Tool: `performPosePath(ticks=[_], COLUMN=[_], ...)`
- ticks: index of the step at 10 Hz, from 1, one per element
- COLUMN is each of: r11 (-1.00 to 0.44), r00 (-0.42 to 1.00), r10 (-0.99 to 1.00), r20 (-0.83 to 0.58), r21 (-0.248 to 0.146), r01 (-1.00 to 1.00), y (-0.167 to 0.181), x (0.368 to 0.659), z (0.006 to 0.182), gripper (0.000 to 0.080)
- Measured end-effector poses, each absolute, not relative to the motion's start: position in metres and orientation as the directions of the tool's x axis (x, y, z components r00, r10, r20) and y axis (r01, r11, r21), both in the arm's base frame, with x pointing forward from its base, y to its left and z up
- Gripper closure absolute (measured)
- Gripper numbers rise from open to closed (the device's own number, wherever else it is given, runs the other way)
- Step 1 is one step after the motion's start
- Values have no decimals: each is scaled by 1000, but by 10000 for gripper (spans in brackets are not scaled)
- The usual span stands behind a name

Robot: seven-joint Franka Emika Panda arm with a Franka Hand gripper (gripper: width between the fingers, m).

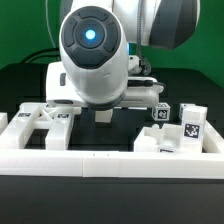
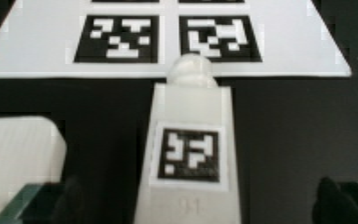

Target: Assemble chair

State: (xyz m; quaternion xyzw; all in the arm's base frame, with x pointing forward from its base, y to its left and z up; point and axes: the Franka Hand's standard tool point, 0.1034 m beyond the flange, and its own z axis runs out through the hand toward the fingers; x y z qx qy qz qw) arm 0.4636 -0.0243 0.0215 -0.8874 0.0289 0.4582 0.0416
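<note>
Two full black-and-white square tags, plus the bottom strips of two more, show on the marker board (image 2: 34, 55) in the wrist view. That's about all the "labelling" going on: blocky pixel patterns, no letters I can read. The same kind of tag sits on the chair bar (image 2: 190, 120), which lies on the black table (image 2: 87, 100) right under the wrist camera.

That bar is matte white, long and blocky, with a small rounded peg (image 2: 192, 70) on the end that points at the marker board. The peg's tip overlaps the board's edge from this angle, but I can't tell if it actually touches. Another white chunk (image 2: 16, 160) lies just beside the bar, with a dark gap between them.

In the exterior view the rest of the chair is loose bits behind the low white border wall (image 1: 100, 160). A cut-out panel (image 1: 45, 120) is at the exterior view's left. Tagged small cubes (image 1: 160, 112) are at its right, with more blocky white pieces near them.

The arm (image 1: 95, 70) is hunched over the middle of the table, wrist tilted well away from straight down and a round cap with a blue light (image 1: 92, 33) facing the camera. The gripper (image 2: 190, 205) hangs over the bar with its jaws spread wide. Its dark fingers (image 2: 30, 200) sit one on each side of the bar, clear of it, holding nothing.
</note>
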Motion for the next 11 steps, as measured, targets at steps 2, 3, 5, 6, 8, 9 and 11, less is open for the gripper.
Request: performPosePath(ticks=[2, 3, 5, 6, 8, 9, 11], r11=[-995, -995, -995, -995, -995, -995, -994], r00=[585, 591, 593, 595, 600, 601, 604], r10=[-16, -17, -16, -17, -16, -19, -36], r20=[-811, -807, -805, -804, -800, -799, -796], r21=[-44, -42, -43, -43, -43, -41, -31], r01=[-88, -87, -86, -86, -85, -86, -100], y=[-25, -25, -23, -24, -23, -22, -14], x=[463, 462, 463, 464, 467, 468, 478], z=[15, 11, 11, 12, 13, 15, 33], gripper=[150, 150, 323, 489, 515, 515, 515])
